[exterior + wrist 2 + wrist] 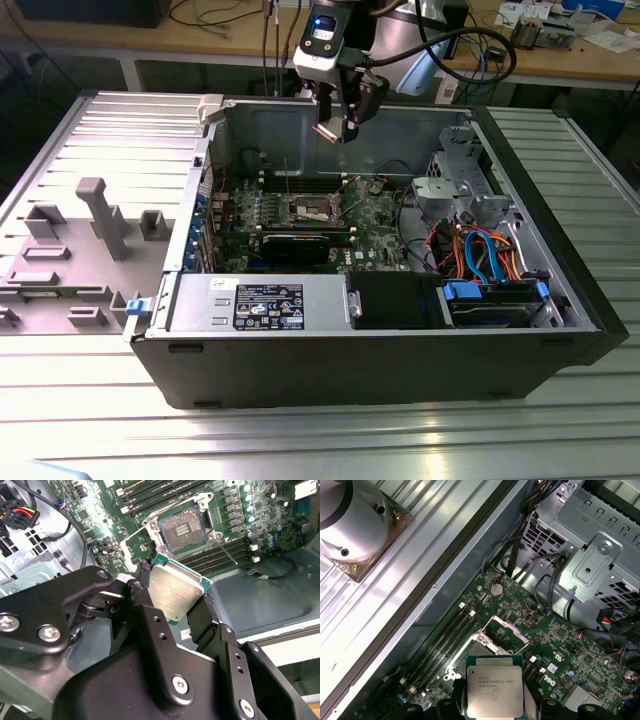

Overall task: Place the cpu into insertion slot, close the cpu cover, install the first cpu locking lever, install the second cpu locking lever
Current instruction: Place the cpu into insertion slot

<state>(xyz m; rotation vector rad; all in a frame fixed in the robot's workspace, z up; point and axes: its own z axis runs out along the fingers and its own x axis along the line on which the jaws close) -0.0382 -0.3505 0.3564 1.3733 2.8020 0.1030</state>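
As two black fingers [145,605] press on opposite edges of the cpu [175,587], the gripper [174,602] in the second wrist view is clenched on the chip. It holds the chip tilted in the air, dull silver top towards the camera. Beyond it, on the green board [260,510], sits the slot [181,529], with its contact field bare inside the metal rim. The cpu is apart from the slot and not yet seated. A thin lever [226,550] juts up just beside the slot, crossing in front of the memory slots [197,559].

In the first wrist view the cpu [495,690] shows its printed top and is gripped at two opposite edges. The cover [511,628] stands swung open past it, and the board shows through its square window. The slot below the cover is mostly hidden by the chip. A silver drive cage [600,565] fills the case's corner beyond the board's edge.

In the exterior view the case [350,360] lies open on a ribbed metal table [300,440]. The gripper [340,128] hangs inside the opening, close to the case's far wall. It is well above the slot [313,208], which lies near the middle of the board [385,215].
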